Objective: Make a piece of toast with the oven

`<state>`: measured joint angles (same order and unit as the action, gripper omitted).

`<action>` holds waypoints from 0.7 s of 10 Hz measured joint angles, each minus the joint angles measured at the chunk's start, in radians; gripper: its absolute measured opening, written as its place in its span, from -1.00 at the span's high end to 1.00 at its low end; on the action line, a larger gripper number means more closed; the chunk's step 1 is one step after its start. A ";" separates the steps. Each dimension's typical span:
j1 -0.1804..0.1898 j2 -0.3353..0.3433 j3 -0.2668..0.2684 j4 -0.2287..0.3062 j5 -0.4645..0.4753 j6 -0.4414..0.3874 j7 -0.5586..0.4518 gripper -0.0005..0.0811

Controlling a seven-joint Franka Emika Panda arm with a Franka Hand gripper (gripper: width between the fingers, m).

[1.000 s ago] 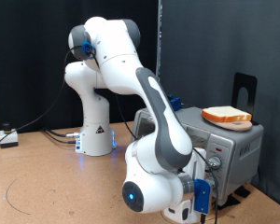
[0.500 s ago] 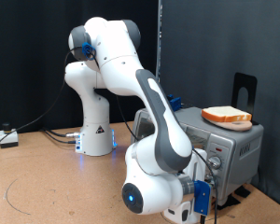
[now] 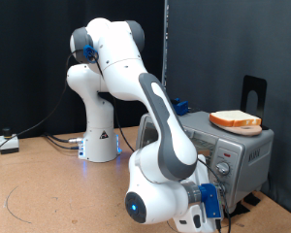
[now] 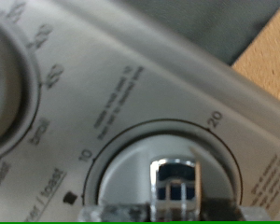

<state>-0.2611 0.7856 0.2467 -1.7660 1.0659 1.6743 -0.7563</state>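
Note:
The silver oven (image 3: 244,146) stands on the table at the exterior view's right, its door hidden behind my arm. A flat slice of bread (image 3: 235,120) with a tan crust lies on the oven's top; I cannot tell if it is the piece of toast. My gripper (image 3: 215,189) is low in front of the oven's knob panel, close to a knob (image 3: 221,167). The wrist view shows the panel (image 4: 149,84) very close, with a chrome timer knob (image 4: 177,182) in its numbered dial straight ahead. The fingers do not show clearly. The oven's inside is hidden.
A second dial (image 4: 9,84) with temperature marks sits beside the timer. A black stand (image 3: 252,92) rises behind the oven. The arm's white base (image 3: 99,136) is at the back, with cables and a small box (image 3: 8,144) at the left. The wooden table (image 3: 58,194) stretches to the left.
The gripper has turned a little in front of the knobs. The slice and the oven have not moved.

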 joint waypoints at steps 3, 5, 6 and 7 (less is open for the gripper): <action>-0.002 0.000 0.001 -0.002 0.000 0.001 -0.065 0.75; -0.002 0.000 0.000 -0.003 0.001 0.002 -0.053 0.75; -0.002 0.000 -0.002 -0.002 0.000 0.004 -0.041 0.75; -0.009 -0.008 -0.006 -0.002 0.000 -0.012 -0.028 0.55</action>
<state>-0.2702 0.7778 0.2411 -1.7677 1.0657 1.6626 -0.7839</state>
